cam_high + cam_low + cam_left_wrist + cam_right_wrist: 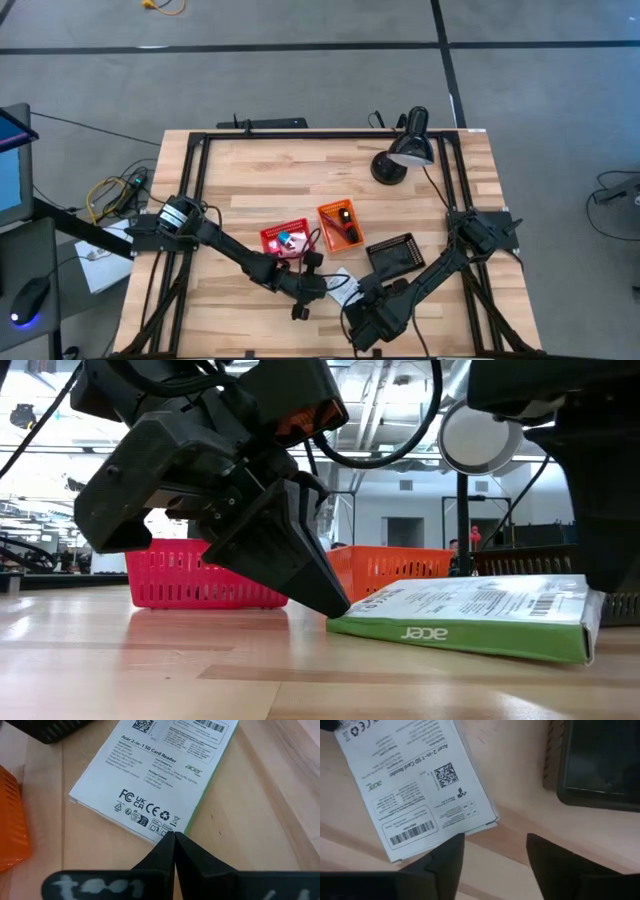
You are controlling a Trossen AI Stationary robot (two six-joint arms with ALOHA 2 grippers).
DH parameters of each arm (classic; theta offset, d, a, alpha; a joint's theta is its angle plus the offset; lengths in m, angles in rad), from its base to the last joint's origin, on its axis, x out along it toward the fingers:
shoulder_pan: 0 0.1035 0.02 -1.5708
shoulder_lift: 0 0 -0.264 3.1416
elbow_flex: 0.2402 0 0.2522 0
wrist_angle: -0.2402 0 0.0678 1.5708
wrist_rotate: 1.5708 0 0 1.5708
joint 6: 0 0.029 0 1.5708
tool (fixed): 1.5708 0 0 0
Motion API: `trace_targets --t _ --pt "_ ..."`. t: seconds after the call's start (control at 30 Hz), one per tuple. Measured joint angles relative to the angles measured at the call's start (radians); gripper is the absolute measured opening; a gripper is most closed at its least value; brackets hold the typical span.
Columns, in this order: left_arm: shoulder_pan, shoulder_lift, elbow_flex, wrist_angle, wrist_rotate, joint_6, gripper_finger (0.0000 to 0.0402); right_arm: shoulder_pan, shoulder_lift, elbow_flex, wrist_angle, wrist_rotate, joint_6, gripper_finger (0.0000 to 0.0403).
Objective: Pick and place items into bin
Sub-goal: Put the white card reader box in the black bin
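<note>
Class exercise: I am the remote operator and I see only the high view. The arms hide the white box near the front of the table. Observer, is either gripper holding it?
Observer: No. In the right wrist view the right gripper stands open, and the white box lies flat on the table, beyond its fingertips.
Operator: And the left gripper?
Observer: The left gripper is shut, with its tip at the box's edge, holding nothing.
Operator: What is the box?
Observer: Its printed label reads Acer 2-in-1 SD Card Reader, and its side is green.
Operator: Which bins are near?
Observer: The low view shows a red bin and an orange bin behind it.
</note>
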Motion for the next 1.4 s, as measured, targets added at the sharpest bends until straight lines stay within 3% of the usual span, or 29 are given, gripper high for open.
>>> trace_targets --t 0.13,0.33,0.5,0.6,0.73,1.17,1.4 --pt "-0.003 0.0 0.0 -0.009 -0.003 -0.001 0.0 -0.002 0.0 0.0 0.025 0.038 0.0 0.0241" --pt "-0.017 0.002 -0.001 -0.012 -0.02 0.0 0.0 0.007 0.001 0.0 0.111 0.128 0.008 0.0249" --pt "-0.025 0.003 -0.002 -0.016 -0.032 0.009 0.0 0.045 0.001 0.0 0.055 0.176 0.182 0.0249" --pt "-0.026 0.003 -0.002 -0.018 -0.028 0.023 0.0 0.09 0.001 0.0 0.023 0.27 0.3 0.0249" --pt "-0.027 0.003 -0.003 -0.019 -0.027 0.035 0.0 0.13 0.001 0.0 0.049 0.328 0.362 0.0249" --pt "-0.027 0.007 -0.004 -0.021 -0.02 0.062 0.0 0.024 0.021 0.0 0.139 0.375 0.211 0.0249" --pt "-0.027 0.006 -0.004 -0.027 -0.023 0.062 0.0 -0.028 0.021 0.0 0.194 0.344 0.1 0.0249"
